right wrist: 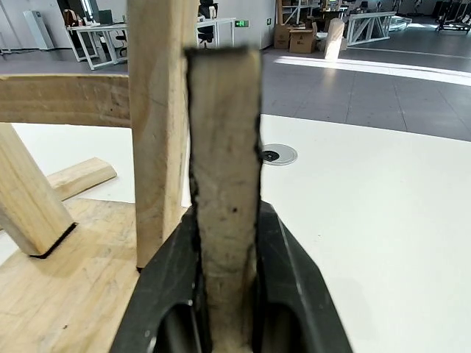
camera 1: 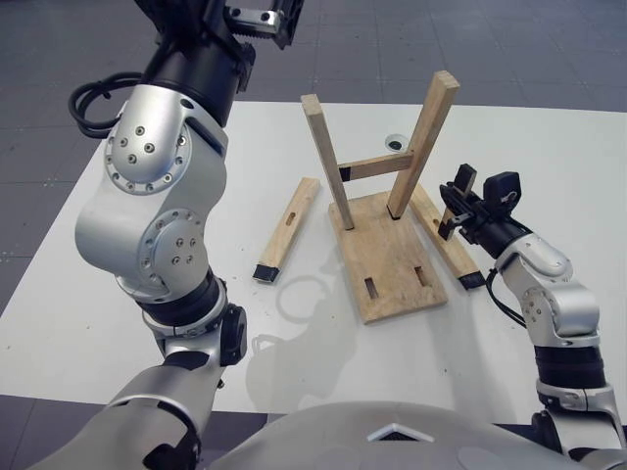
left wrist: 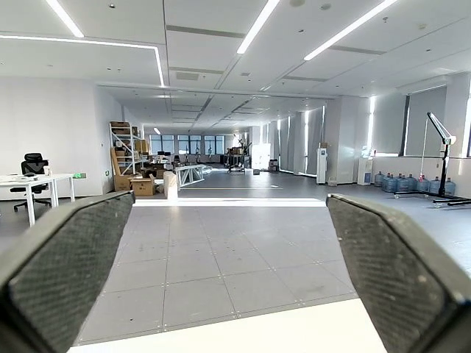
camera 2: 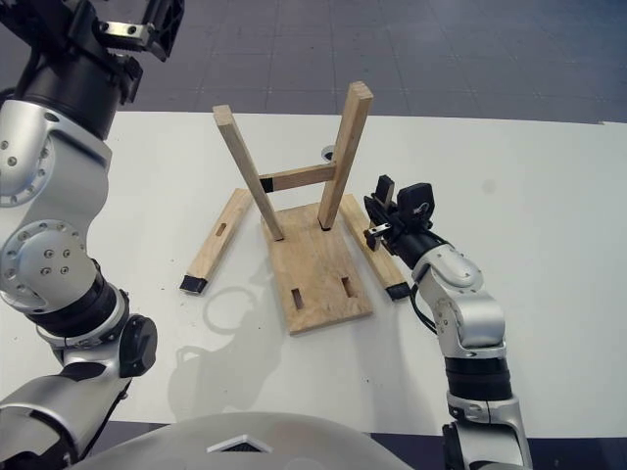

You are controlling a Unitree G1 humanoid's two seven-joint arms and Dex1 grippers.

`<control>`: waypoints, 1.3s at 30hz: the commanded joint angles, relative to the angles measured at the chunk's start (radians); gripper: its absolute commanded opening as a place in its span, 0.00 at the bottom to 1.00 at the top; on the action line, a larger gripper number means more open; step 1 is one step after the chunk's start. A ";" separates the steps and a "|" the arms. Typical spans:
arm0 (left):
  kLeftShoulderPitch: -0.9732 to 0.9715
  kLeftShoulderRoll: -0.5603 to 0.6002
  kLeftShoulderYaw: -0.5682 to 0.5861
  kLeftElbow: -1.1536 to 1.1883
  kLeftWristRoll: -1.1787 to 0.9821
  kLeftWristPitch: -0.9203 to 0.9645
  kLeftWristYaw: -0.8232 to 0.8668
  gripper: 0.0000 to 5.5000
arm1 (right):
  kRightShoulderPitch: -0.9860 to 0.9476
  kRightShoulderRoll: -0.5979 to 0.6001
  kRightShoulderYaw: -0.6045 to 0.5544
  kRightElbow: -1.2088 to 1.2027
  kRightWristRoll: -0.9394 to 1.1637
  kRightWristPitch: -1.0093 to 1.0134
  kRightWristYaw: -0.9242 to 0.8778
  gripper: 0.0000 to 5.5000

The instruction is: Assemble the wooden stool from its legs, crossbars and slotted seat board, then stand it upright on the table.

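The slotted seat board lies flat at the table's middle. Two legs stand in its far slots, leaning, joined by a crossbar. Its two near slots are bare. A third leg lies loose on the table to the board's left. A fourth leg lies along the board's right edge. My right gripper is shut on a short crossbar, low over the table. My left gripper is raised high above the table's far left, its fingers open with nothing between them.
A round grommet hole sits in the white table behind the standing legs. Bare tabletop lies in front of the board and to the far right. The raised left arm stands over the table's left side.
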State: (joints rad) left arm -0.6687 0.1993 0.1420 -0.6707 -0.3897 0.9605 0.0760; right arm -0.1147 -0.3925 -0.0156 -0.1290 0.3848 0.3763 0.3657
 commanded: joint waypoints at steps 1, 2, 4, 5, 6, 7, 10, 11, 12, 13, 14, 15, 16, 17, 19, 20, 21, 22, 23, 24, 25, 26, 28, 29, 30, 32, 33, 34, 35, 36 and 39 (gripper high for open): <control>0.002 -0.009 -0.009 0.000 -0.002 0.022 -0.004 0.87 | -0.035 0.034 0.016 0.115 -0.056 -0.097 0.034 0.07; 0.000 -0.010 -0.009 0.000 -0.002 0.024 -0.005 0.87 | -0.045 0.041 0.018 0.138 -0.065 -0.113 0.041 0.07; -0.004 -0.010 -0.012 0.005 -0.001 0.024 -0.007 0.87 | -0.071 0.052 0.023 0.176 -0.081 -0.136 0.053 0.07; -0.005 -0.010 -0.013 0.009 0.000 0.023 -0.008 0.87 | -0.082 0.057 0.024 0.189 -0.086 -0.145 0.058 0.07; -0.006 -0.010 -0.014 0.010 0.000 0.022 -0.010 0.87 | -0.091 0.062 0.025 0.201 -0.092 -0.153 0.061 0.07; -0.006 -0.011 -0.013 0.011 0.000 0.022 -0.010 0.87 | -0.097 0.068 0.028 0.220 -0.099 -0.166 0.065 0.07; -0.007 -0.016 -0.017 0.011 0.002 0.023 -0.008 0.87 | -0.098 0.081 0.033 0.275 -0.119 -0.206 0.076 0.07; -0.008 -0.018 -0.018 0.011 0.002 0.023 -0.007 0.87 | -0.093 0.085 0.032 0.289 -0.124 -0.217 0.079 0.07; -0.007 -0.019 -0.019 0.010 0.002 0.025 -0.007 0.87 | -0.085 0.089 0.030 0.301 -0.128 -0.229 0.081 0.07; -0.005 -0.020 -0.019 0.007 0.002 0.026 -0.007 0.87 | -0.071 0.092 0.024 0.317 -0.132 -0.246 0.078 0.07; -0.002 -0.023 -0.019 0.004 0.002 0.028 -0.006 0.87 | -0.052 0.096 0.017 0.334 -0.132 -0.264 0.077 0.07; 0.002 -0.024 -0.019 0.001 0.001 0.030 -0.004 0.87 | -0.039 0.099 0.013 0.346 -0.132 -0.277 0.076 0.07; 0.008 -0.028 -0.020 -0.005 0.000 0.034 -0.002 0.87 | -0.007 0.098 0.012 0.379 -0.143 -0.314 0.080 0.07; 0.011 -0.030 -0.020 -0.010 0.000 0.037 -0.001 0.87 | 0.013 0.097 0.012 0.402 -0.152 -0.342 0.083 0.07; 0.023 -0.037 -0.023 -0.020 -0.002 0.045 0.002 0.87 | 0.083 0.096 0.011 0.508 -0.185 -0.422 0.073 0.07; 0.027 -0.041 -0.023 -0.023 -0.003 0.049 0.002 0.87 | 0.113 0.097 0.012 0.561 -0.200 -0.455 0.064 0.07; 0.029 -0.043 -0.024 -0.026 -0.004 0.052 0.002 0.87 | 0.137 0.098 0.013 0.604 -0.210 -0.482 0.056 0.07; 0.031 -0.047 -0.023 -0.028 -0.006 0.056 0.002 0.87 | 0.155 0.099 0.018 0.635 -0.219 -0.502 0.051 0.07; 0.032 -0.050 -0.022 -0.031 -0.007 0.058 0.002 0.87 | 0.167 0.101 0.024 0.659 -0.224 -0.521 0.048 0.07; 0.034 -0.054 -0.026 -0.032 -0.007 0.059 0.003 0.87 | 0.177 0.101 0.024 0.692 -0.224 -0.532 0.043 0.07; 0.034 -0.057 -0.029 -0.033 -0.007 0.060 0.003 0.87 | 0.180 0.100 0.022 0.720 -0.224 -0.540 0.040 0.07; 0.035 -0.059 -0.030 -0.034 -0.006 0.062 0.003 0.87 | 0.176 0.097 0.017 0.746 -0.219 -0.543 0.037 0.07; 0.040 -0.064 -0.035 -0.034 -0.004 0.061 0.003 0.87 | 0.157 0.091 0.003 0.784 -0.208 -0.550 0.030 0.07; 0.044 -0.067 -0.037 -0.035 -0.003 0.060 0.003 0.87 | 0.140 0.089 -0.007 0.795 -0.199 -0.552 0.024 0.07; 0.049 -0.069 -0.039 -0.036 -0.002 0.060 0.003 0.87 | 0.114 0.090 -0.020 0.790 -0.188 -0.549 0.015 0.07; 0.054 -0.072 -0.041 -0.037 0.002 0.061 0.005 0.87 | 0.054 0.099 -0.042 0.729 -0.158 -0.524 -0.005 0.07; 0.056 -0.072 -0.041 -0.037 0.004 0.061 0.005 0.87 | 0.014 0.108 -0.051 0.668 -0.142 -0.508 -0.021 0.07; 0.057 -0.072 -0.041 -0.037 0.005 0.060 0.004 0.87 | -0.033 0.115 -0.055 0.603 -0.140 -0.501 -0.040 0.07; 0.057 -0.072 -0.042 -0.036 0.007 0.059 0.004 0.87 | -0.071 0.119 -0.059 0.555 -0.138 -0.494 -0.057 0.07; 0.058 -0.072 -0.042 -0.035 0.009 0.057 0.003 0.87 | -0.106 0.123 -0.066 0.513 -0.132 -0.482 -0.075 0.07; 0.058 -0.072 -0.043 -0.032 0.013 0.054 0.002 0.87 | -0.154 0.124 -0.084 0.446 -0.129 -0.438 -0.113 0.07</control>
State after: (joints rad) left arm -0.6219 0.1271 0.1053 -0.7046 -0.3869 1.0047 0.0737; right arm -0.2459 -0.2751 -0.0907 0.3432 0.2678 -0.1006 0.2719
